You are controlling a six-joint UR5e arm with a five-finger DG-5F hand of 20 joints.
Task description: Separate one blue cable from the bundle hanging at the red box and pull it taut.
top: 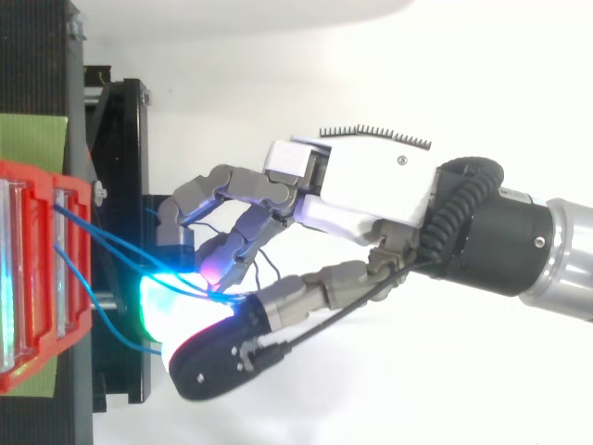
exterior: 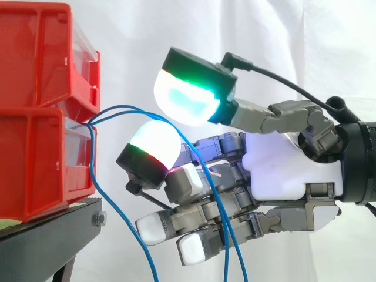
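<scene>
The white curtain (exterior: 147,35) hangs behind everything. In front of it the black stand (exterior: 53,235) carries the stacked red bins (exterior: 35,158) at the left. Level from the right comes the hand (exterior: 282,170), palm towards the bins, and we read it as about half open. Its fingers bend partway, and the thumb pad (exterior: 185,97), glowing cyan, sits above a fingertip (exterior: 151,147) glowing white and green, with a gap between them. We see nothing clamped.

The blue cables (exterior: 97,119) leave the seam between the two bins and hang slack. The arcing cable (exterior: 132,107) swings out through the gap between thumb and fingertip, then drops across the lower fingers. A free strand (exterior: 124,232) falls clear of the hand, just beside the stand. From above, the cables run from the bin front to a spot right by the thumb.

So the step in hand, as we judge it, is the pinch. We want only the arcing cable between those two pads, the free strand left outside, and a firm close before any pull. The pull should then go straight away from the bins, steadily, until the arc flattens. A jerk could slip so thin a cable out of the pads.
</scene>
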